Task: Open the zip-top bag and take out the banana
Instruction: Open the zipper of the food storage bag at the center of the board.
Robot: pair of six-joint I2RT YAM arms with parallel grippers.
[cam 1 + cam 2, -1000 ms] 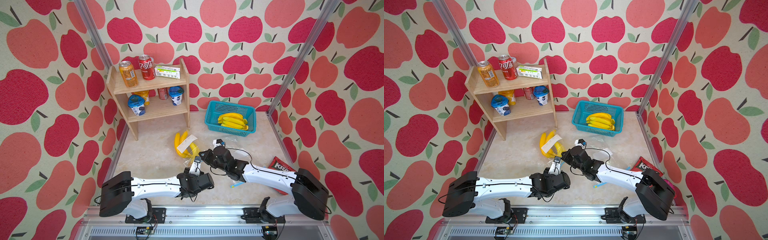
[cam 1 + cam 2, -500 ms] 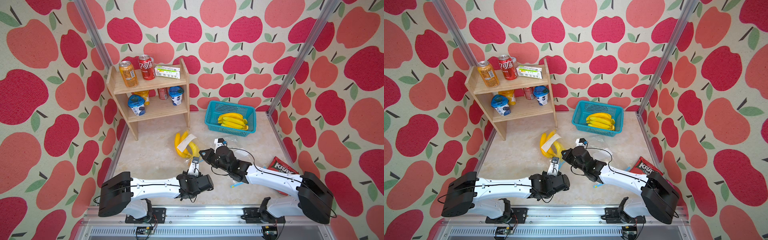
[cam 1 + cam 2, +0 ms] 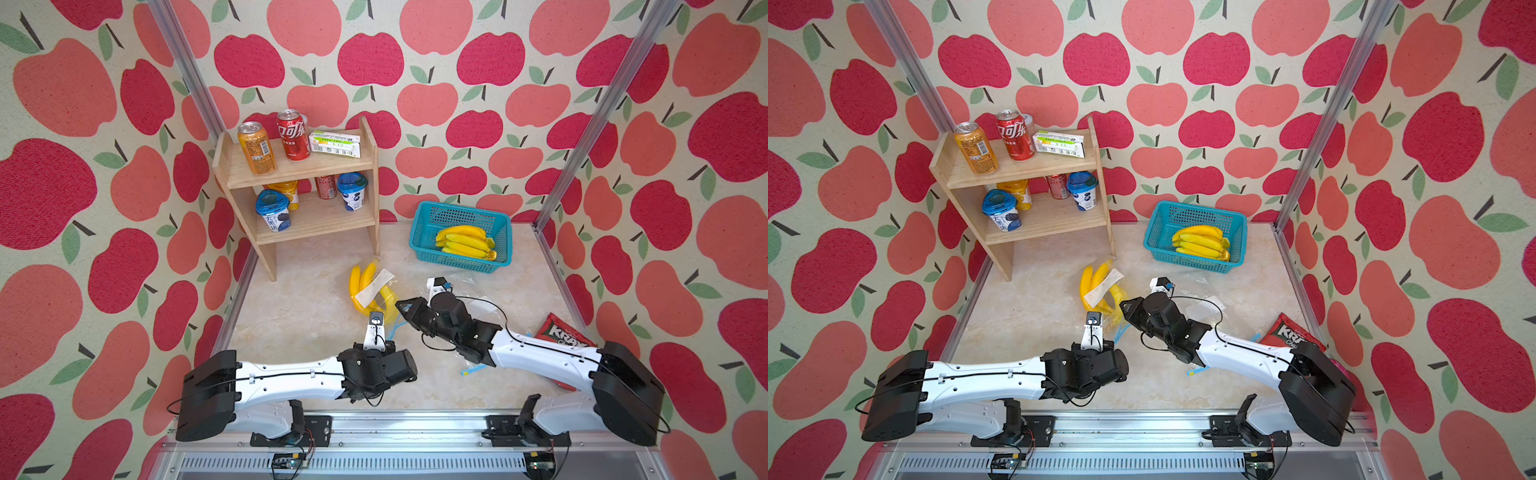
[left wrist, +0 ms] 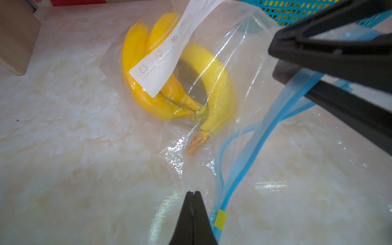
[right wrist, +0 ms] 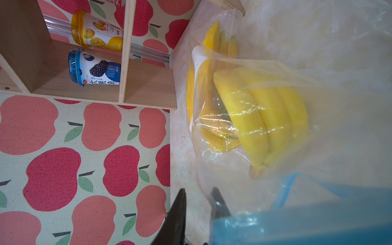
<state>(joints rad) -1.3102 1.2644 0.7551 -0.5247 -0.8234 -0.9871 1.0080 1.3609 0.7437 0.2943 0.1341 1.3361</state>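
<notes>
The banana (image 4: pixel 218 84) is seen inside the zip-top bag (image 4: pixel 233 42), laid on the surface (image 4: pixel 63 169). The left hand (image 4: pixel 192 194) is pressed shut, apparently on a fold of film; the right hand (image 5: pixel 199 191) is slightly parted around the blue zip strip (image 4: pixel 244 161). If the strip is dropped, the mouth may collapse, or the thin film may be pulled free.

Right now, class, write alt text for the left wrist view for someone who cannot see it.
A clear zip-top bag of bananas lies on a marbled tabletop. The left gripper, shut, seems to pinch its film beside the blue zip strip; the right gripper stands open at that strip.
</notes>
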